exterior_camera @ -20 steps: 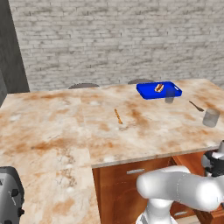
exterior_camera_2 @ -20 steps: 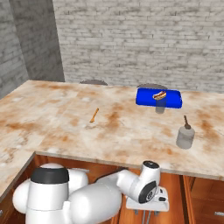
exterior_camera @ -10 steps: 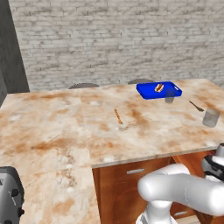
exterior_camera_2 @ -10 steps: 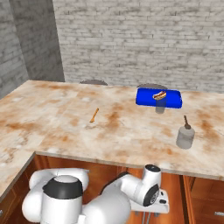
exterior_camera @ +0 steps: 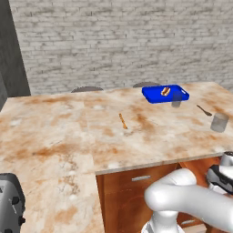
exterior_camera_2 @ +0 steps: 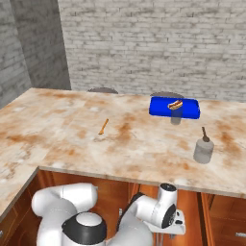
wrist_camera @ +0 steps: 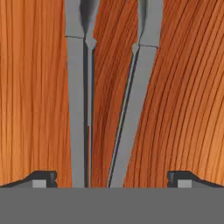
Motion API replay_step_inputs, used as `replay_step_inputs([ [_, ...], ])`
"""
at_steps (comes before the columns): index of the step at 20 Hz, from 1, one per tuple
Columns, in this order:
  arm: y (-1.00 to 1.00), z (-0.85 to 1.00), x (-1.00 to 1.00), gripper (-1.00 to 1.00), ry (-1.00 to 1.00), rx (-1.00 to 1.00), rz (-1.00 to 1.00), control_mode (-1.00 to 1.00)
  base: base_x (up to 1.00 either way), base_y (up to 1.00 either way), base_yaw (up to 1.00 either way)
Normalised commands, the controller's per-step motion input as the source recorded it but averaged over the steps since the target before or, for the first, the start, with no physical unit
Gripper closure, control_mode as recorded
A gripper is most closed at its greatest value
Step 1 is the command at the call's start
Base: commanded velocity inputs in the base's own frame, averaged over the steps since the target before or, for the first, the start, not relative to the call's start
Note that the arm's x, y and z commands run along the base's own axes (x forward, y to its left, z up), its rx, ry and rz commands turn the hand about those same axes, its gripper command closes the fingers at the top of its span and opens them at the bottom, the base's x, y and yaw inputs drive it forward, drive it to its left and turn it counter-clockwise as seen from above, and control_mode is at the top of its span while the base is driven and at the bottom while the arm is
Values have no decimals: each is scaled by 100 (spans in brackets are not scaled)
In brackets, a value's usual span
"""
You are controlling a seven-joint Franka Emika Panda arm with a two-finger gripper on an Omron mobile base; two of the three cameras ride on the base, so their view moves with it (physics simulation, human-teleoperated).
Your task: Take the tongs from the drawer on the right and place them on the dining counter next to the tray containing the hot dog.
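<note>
Dining counter (exterior_camera_2: 144, 144), beige stone with rust marbling, carries the blue tray (exterior_camera_2: 190, 109) at its far edge, hot dog (exterior_camera_2: 175, 104) lying in it. A clear glass stands just before the tray. Arm reaches low under the counter edge, into the drawer (wrist_camera: 188, 96). Tongs (wrist_camera: 109, 105) lie flat on the drawer's wood floor, both arms running between the finger tips. Jaws (wrist_camera: 112, 177) spread wide, straddling the tongs, nothing gripped; looks poised to close.

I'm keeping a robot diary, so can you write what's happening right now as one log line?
stage: reaching into drawer | gripper: open, straddling tongs, not gripped | tongs: lying on drawer floor | tray: on dining counter, holds hot dog
</note>
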Motion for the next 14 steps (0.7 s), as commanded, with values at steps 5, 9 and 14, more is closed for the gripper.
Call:
replay_step_inputs([
  [5, 0, -36, 5, -100, 0, 2, 0, -100, 0, 0, 0],
  [9, 0, -51, 0, -100, 0, 0, 0, -100, 0, 0, 0],
  [14, 3, -79, -10, 100, 1, 0, 0, -100, 0, 0, 0],
])
